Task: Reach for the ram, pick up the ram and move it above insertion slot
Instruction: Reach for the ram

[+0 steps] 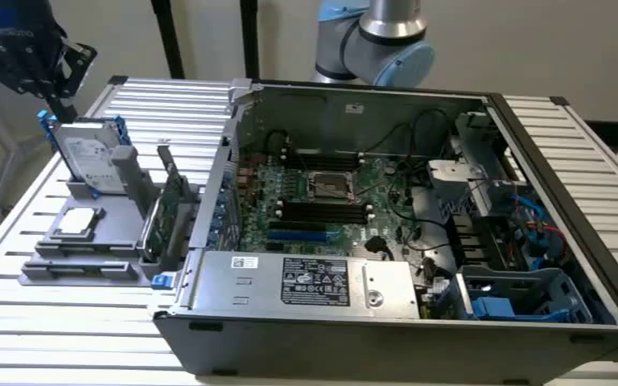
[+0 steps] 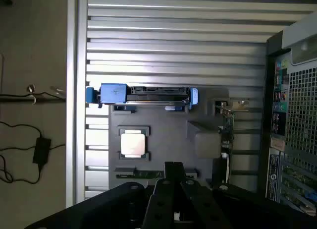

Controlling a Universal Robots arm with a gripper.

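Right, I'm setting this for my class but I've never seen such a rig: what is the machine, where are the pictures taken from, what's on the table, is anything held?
It is a robot arm with a gripper at its end. One picture comes from a camera off the arm, the other from a camera on its wrist, looking down. On the slatted table stands an open computer case. On the exterior view's left a grey holder carries parts: a hard drive with blue rails, a square processor chip, a green expansion card and the ram, a thin stick. The gripper hangs above the holder; I see nothing held in it.
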